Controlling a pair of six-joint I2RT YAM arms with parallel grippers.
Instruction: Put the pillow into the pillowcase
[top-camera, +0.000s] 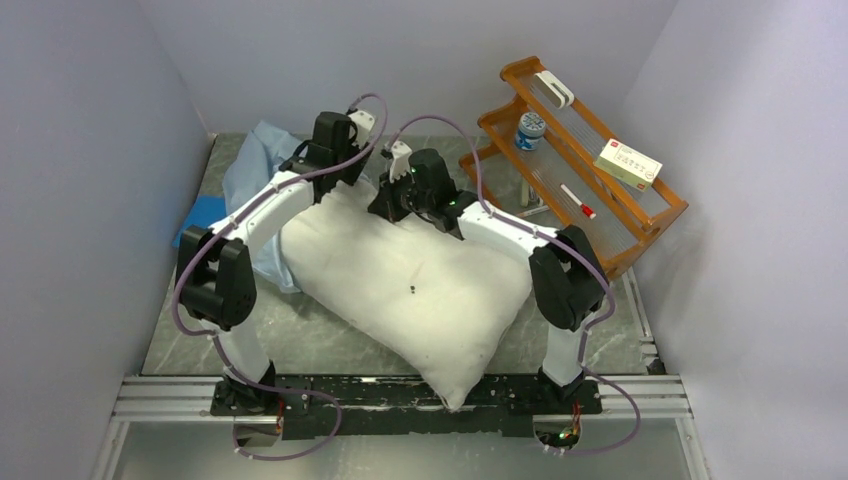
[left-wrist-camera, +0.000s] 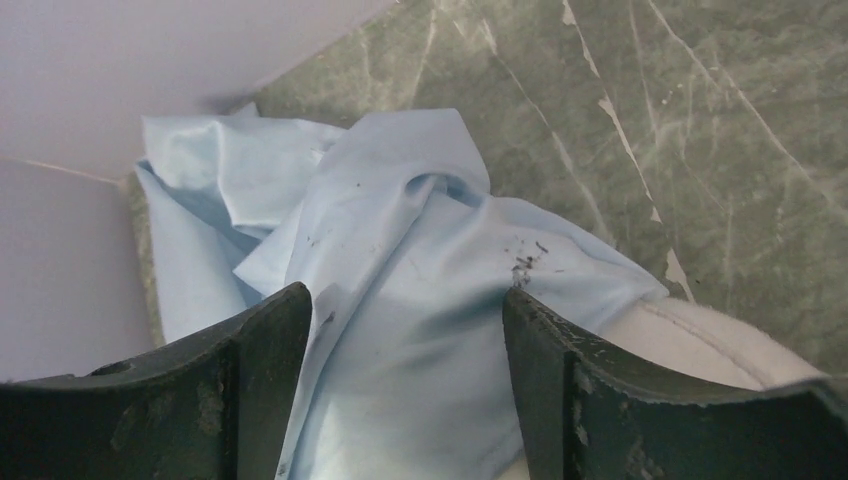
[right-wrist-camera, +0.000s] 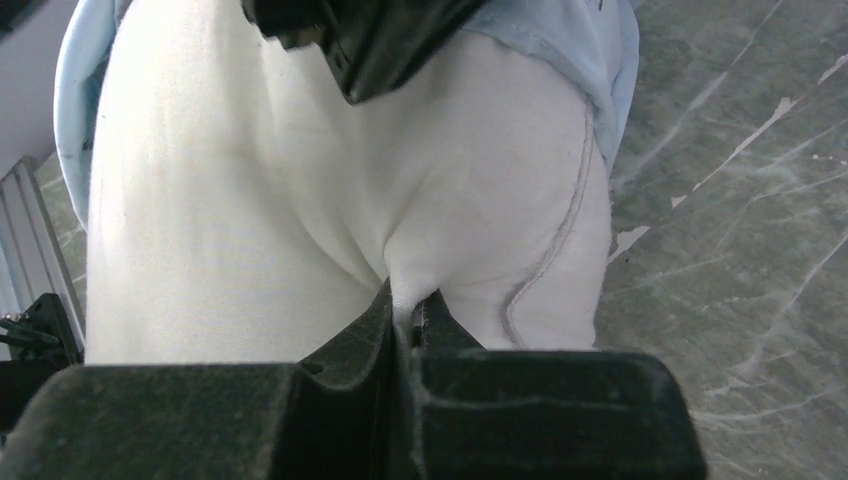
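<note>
1. Left arm: extends from its base toward 12 o'clock with the elbow bent. The left gripper (left-wrist-camera: 400, 310) hangs over the pillowcase (left-wrist-camera: 390, 230).
2. Right arm: leans toward 11 o'clock. The right gripper (right-wrist-camera: 405, 310) sits at the pillow's far end, just beside the left one.
3. The pillow (top-camera: 410, 290) lies diagonally on the table (top-camera: 330, 335), running from 6 to 11 o'clock. The pillowcase is bunched at its far end.
4. Left wrist view only: the fingers (left-wrist-camera: 250, 380) are spread with wrinkled blue cloth between them. A white pillow corner shows at 4 o'clock.
5. Right wrist view only: the jaws are pressed together, pinching a fold of white pillow fabric. Blue cloth overlaps the pillow's top at 1 o'clock.
</note>
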